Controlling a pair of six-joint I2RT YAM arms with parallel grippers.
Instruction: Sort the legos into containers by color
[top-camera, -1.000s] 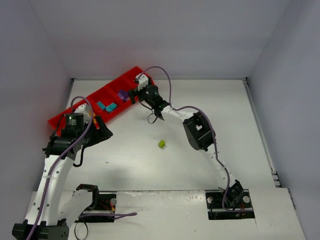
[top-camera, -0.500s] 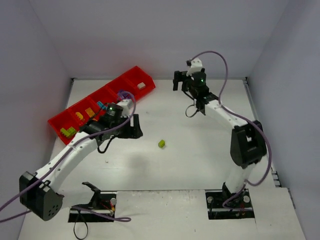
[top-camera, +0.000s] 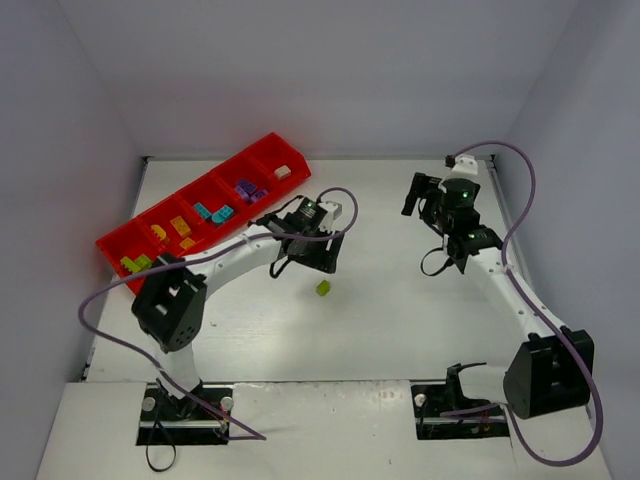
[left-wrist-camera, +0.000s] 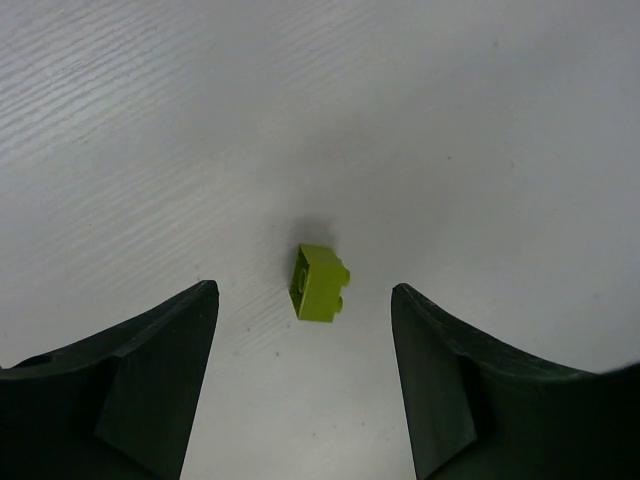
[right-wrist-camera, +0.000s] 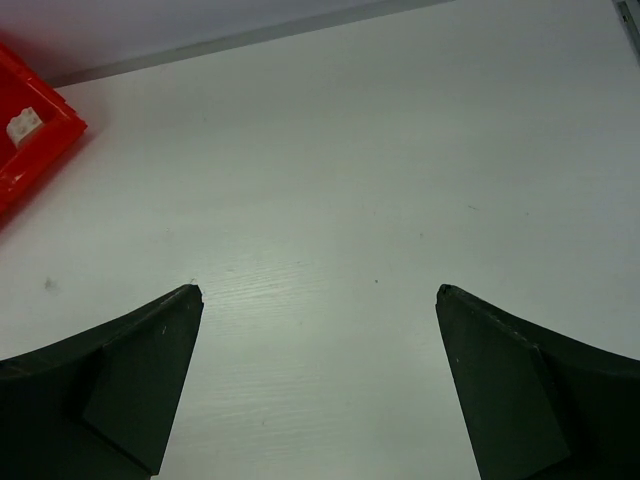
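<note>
We are picking up the only lego we can see outside the tray (top-camera: 108, 245): a green brick (left-wrist-camera: 320, 283) lying alone on the table (top-camera: 400, 320), well apart from the compartments. The left gripper (left-wrist-camera: 302, 292) hovers over it, jaws fairly wide and holding nothing. In the wrist view the brick sits between the fingers (left-wrist-camera: 150, 380), a touch nearer the right one and turned askew to them.

To do this well, we judge that we should first centre over the brick, then twist the wrist so the pads meet two flat sides rather than corners. We should come straight down until the tips are just off the table, then close gently, since so small a brick could squirt out sideways. Once it is gripped, it belongs in the end compartment where the other green legos (top-camera: 135, 264) lie.

The right gripper (right-wrist-camera: 318, 290) hangs wide and empty over bare table, clear of our path
</note>
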